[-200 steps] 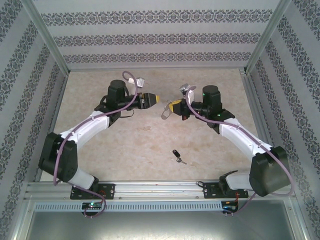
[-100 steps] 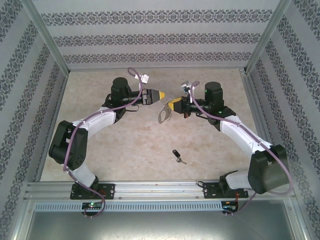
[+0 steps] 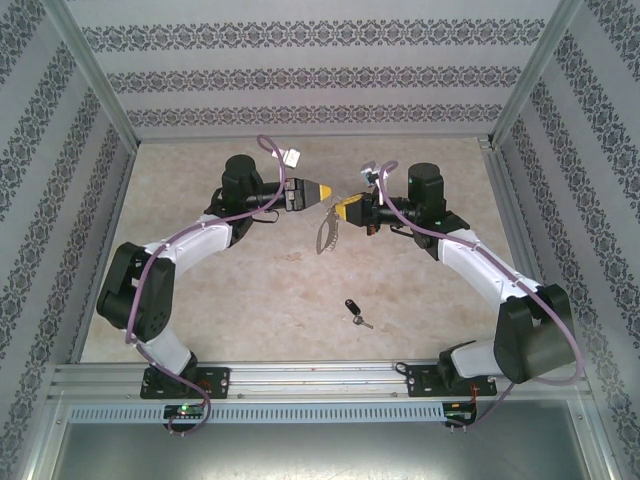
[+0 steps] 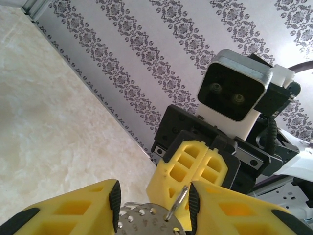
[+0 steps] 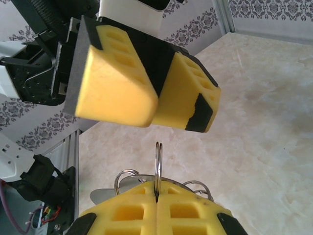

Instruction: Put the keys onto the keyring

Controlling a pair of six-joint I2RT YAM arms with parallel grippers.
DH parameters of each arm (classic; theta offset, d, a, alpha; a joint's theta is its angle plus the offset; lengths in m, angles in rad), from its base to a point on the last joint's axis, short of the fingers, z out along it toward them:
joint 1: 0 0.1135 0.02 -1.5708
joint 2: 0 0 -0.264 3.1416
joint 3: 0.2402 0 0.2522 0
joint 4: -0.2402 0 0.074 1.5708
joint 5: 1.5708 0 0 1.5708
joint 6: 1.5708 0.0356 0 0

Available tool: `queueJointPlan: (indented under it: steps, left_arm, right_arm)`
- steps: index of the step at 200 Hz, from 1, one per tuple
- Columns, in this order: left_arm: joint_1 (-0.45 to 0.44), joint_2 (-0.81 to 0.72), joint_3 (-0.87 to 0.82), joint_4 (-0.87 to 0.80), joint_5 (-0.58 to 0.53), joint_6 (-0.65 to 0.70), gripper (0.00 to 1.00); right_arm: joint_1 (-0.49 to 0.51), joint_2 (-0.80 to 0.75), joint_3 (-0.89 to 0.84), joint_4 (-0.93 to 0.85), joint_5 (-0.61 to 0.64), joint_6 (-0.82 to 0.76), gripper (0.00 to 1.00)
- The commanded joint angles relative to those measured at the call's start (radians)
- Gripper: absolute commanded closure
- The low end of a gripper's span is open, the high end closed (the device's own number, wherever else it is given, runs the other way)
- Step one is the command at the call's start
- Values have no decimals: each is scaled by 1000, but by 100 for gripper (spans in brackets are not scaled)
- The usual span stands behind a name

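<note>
My left claw (image 3: 322, 191) and my right claw (image 3: 344, 210) meet tip to tip above the middle of the bench (image 3: 250, 300), so there is almost no room between them. The keyring (image 3: 325, 234), pinched in the right claw, hangs just under the tips and blocks the way at 6 o'clock. Toward 12 o'clock the bench is free up to the back wall (image 3: 320, 80). Further toward 6 o'clock the key (image 3: 353, 311) lies alone, with open room all around it.

- keyring (image 4: 144, 219): left wrist view's bottom edge cuts it, most of loop out of frame
- right wrist view: its plate mostly hidden behind right gripper (image 5: 156, 192)
- key (image 3: 354, 312): too small from top, blade detail unreadable
</note>
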Motion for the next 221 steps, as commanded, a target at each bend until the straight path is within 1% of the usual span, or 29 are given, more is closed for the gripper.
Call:
queueJointPlan:
  steps: [1,22,73,124,186,208,221]
  left_arm:
    - [-17,-48,-13,29,35,14,57]
    - [-28,-51,-16,10,37,26,60]
    - [-42,-45,-24,-1,49,35,63]
    - [-46,-58,-41,28,45,21,72]
    - [-56,-64,-42,75,36,-5,73]
    - [-61,-58,-31,76,36,-6,77]
    - [-60,-56,-28,79,38,-9,81]
  right_arm:
    - [-10,5,30,52,-28,13,100]
    - [-10,5,26,55,-28,16,100]
    - [-9,7,22,73,-28,28,100]
    - [-9,11,20,76,-30,33,100]
    - [-7,19,15,82,-36,36,100]
    - [-5,22,15,85,-38,34,100]
    - [-3,25,15,83,-37,34,100]
